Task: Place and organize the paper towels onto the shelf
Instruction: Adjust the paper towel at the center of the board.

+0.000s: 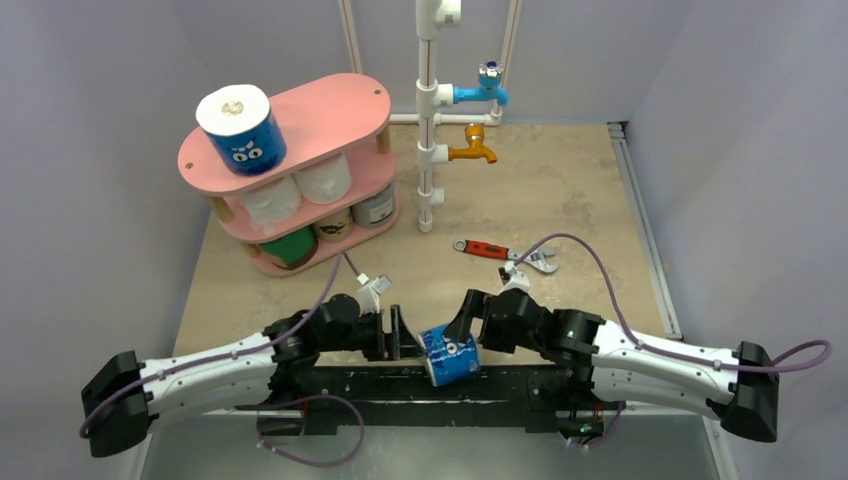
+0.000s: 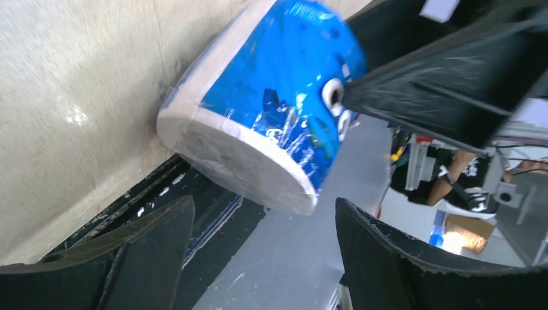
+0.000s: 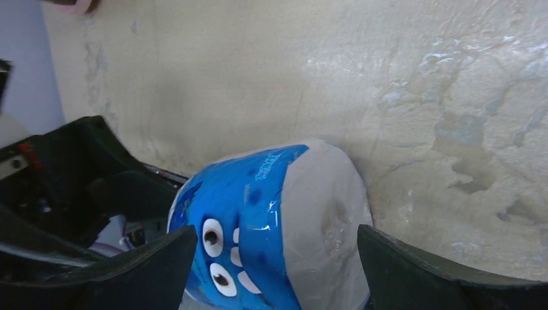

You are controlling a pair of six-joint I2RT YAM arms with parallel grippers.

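A blue-wrapped paper towel roll (image 1: 450, 355) with a cartoon face lies tilted at the table's near edge, partly over the black base rail. My right gripper (image 1: 470, 325) is open, and its fingers straddle the roll (image 3: 278, 219) without a visible squeeze. My left gripper (image 1: 398, 335) is open just left of the roll (image 2: 258, 110), with nothing between its fingers. The pink shelf (image 1: 330, 110) stands at the far left. A second blue roll (image 1: 240, 125) sits on its top board, two white rolls (image 1: 270, 200) on the middle board, and green (image 1: 290, 245), brown and grey rolls on the bottom.
A red-handled wrench (image 1: 495, 250) lies on the table right of centre. A white pipe frame (image 1: 428, 120) with a blue tap (image 1: 485, 90) and an orange tap (image 1: 470, 150) stands at the back. The black base rail (image 1: 380, 380) runs along the near edge. Grey walls close in both sides.
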